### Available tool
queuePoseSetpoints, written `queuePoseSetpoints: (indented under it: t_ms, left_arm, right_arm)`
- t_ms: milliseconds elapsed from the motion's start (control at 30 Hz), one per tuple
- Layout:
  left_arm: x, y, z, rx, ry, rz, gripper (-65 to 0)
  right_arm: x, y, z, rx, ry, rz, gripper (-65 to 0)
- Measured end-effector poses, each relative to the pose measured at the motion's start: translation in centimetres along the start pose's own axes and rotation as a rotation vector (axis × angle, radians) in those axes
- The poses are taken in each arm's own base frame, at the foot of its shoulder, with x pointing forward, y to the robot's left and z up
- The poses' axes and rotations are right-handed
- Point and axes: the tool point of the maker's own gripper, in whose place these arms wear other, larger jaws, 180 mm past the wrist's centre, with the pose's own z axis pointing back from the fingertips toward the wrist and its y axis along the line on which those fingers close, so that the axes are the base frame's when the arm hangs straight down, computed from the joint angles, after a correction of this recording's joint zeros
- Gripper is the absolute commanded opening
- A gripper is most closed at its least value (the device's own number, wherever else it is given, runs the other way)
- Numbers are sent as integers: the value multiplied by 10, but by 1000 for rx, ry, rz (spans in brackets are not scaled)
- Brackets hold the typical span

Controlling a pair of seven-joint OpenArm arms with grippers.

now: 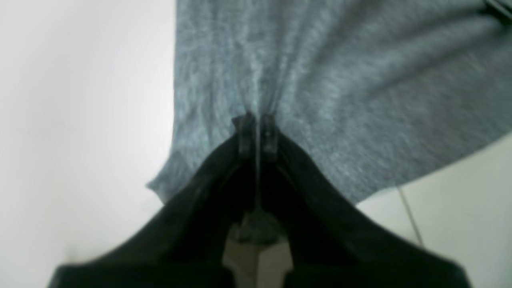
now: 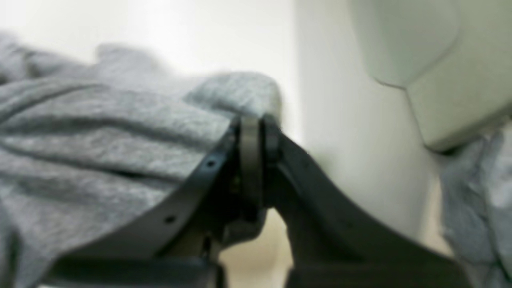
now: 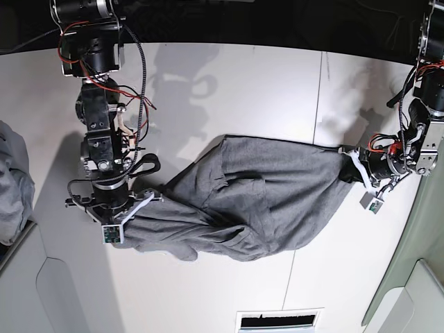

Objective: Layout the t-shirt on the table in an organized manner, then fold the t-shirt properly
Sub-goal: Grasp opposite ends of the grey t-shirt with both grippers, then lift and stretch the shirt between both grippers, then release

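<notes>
Black claw of the left arm [image 1: 258,134] fills the bottom of its wrist view, jaws pressed together with a pleat of the heather-grey cotton t-shirt [image 1: 340,88] pinched between the tips; fabric fans away from the pinch in tight radiating creases. Right arm's black claw [image 2: 256,134] is likewise closed, pinching a bunched edge of the same shirt [image 2: 100,132], though that view is blurred and I can't tell how many layers it has. From the base view the t-shirt [image 3: 263,201] hangs stretched between the two arms across the middle of the matte white surface [image 3: 229,83], left claw [image 3: 355,166] at one end, right claw [image 3: 135,205] at the other, with the middle sagging in diagonal folds and a lump of doubled cloth along the near edge. Step in hand looks like the spreading stage, folding not started. To do it well: pull the two claws apart evenly until the slack goes, keep both at the same height, then lower together so the cloth lands flat rather than rolling under. Which parts of the shirt are gripped is unclear, so check before tensioning; mismatched corners would lay it twisted. Risk: thin pinches may slip if tugged hard. Lighter bluish-grey cloth pile [image 3: 14,184] sits at the surface's edge, well apart, leave it.
</notes>
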Motion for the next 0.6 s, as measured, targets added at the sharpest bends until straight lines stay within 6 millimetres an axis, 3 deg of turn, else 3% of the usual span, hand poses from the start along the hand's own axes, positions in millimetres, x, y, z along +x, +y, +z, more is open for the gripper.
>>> queuePoseSetpoints:
  t_ms: [200,267,333,367,533,600]
  left_arm:
    - [-15,-3,20,-31,14,-7,-519]
    - [-23,-3,24,-32,25,-6,-467]
    - [-31,-7,25,-42,28,5,-408]
    - [-31,-9,26,-47,19,13,-395]
    - [-19,-12,30,-60,-41,64,-394]
    - [-11,-7,36,-49,-73,78,-394]
  right_arm:
    - [-17,-76,-1,-133,37,-126,-650]
    - [-24,-86,-1,-148,65,-177,-496]
    - [-33,-89,0,-153,107,-229,-355]
    - [-37,-86,1,-143,126,-269,-326]
    - [-44,-75,3,-110,174,-328,-325]
    - [-38,-56,9,-27,160,-366,-325]
